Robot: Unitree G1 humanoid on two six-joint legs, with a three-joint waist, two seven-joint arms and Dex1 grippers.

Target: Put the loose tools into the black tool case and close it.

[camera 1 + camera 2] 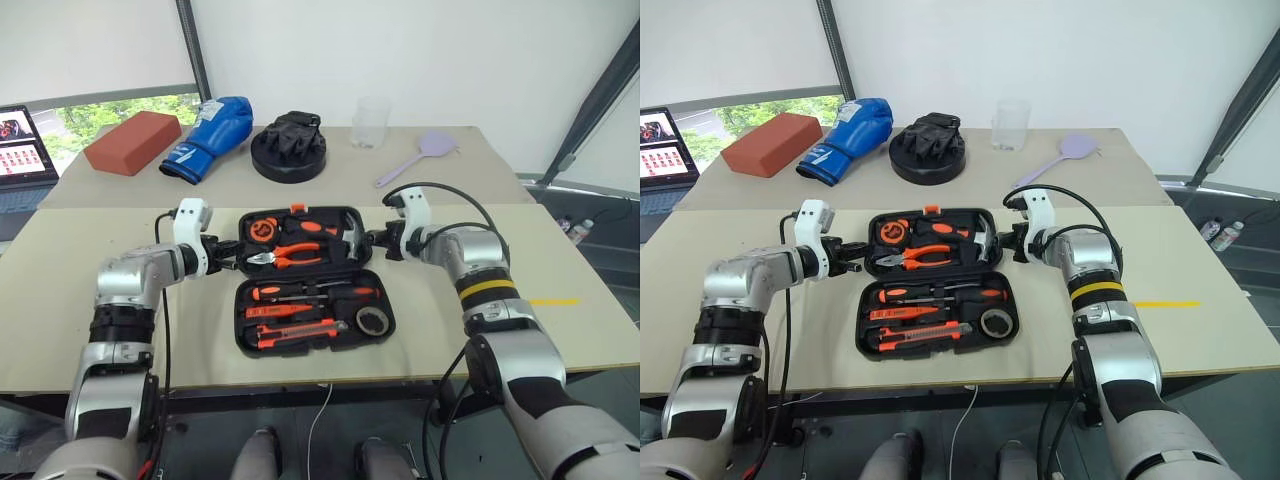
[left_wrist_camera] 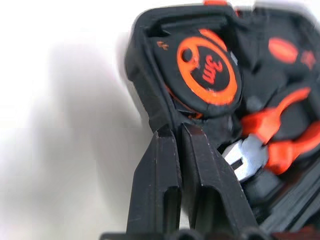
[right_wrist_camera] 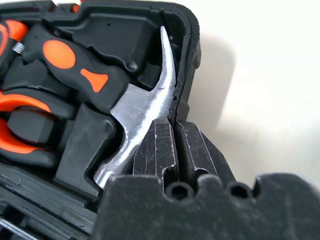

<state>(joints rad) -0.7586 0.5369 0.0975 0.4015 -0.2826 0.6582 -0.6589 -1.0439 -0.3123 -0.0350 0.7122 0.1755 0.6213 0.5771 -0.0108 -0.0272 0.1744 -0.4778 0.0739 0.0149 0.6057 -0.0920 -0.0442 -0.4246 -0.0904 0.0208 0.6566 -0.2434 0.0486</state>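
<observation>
Your left gripper (image 1: 228, 252) is pinched shut on the left rim of the far half of the black moulded plastic tool case (image 1: 312, 280), beside the round orange-and-black tape measure (image 2: 207, 70) seated in that corner. Your right gripper (image 1: 376, 240) is clamped the same way on the opposite rim, its black fingers (image 3: 162, 150) closed on the wall just beside the steel claw hammer (image 3: 145, 115). The matched holds on both ends look meant to swing that half up and over evenly, without twisting the hinge.

The case lies open near the front of the beige counter (image 1: 120, 330), between your arms. The orange-and-black screwdrivers (image 1: 300, 293), the orange-black utility knife (image 1: 300, 330) and the small black tape roll (image 1: 374, 320) already sit in the near half's shaped recesses, and orange-handled pliers (image 1: 285, 258) fill the far half, so loading appears finished and only closing remains.

Further back, well apart from the case, rest a lilac spatula (image 1: 420, 158) and a round black disc with gloves (image 1: 289, 150).
</observation>
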